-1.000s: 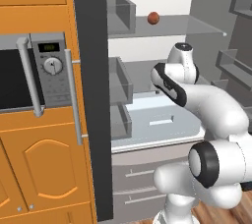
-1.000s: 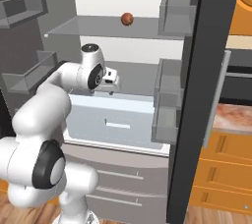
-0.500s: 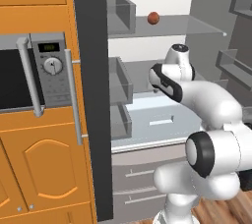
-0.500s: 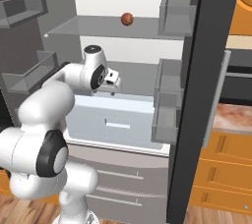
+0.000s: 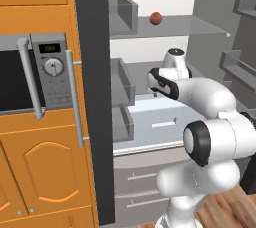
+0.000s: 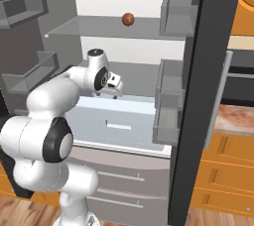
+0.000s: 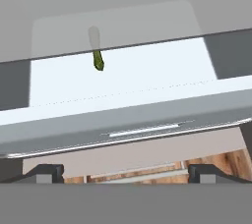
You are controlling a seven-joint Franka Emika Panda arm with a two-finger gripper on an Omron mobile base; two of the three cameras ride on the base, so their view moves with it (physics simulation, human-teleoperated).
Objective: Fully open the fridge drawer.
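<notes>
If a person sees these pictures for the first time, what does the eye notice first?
First the white arm, its gripper above the pale fridge drawer still closed inside the open fridge. Next the small reddish-brown ball alone on the glass shelf above. In the hand view, a little green thing lies in the drawer.

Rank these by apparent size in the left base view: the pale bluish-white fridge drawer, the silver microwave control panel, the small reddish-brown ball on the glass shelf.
1. Pale bluish-white fridge drawer, though the arm partly hides it.
2. Silver microwave control panel, nearer the camera.
3. Small reddish-brown ball, clearly smallest.
</notes>
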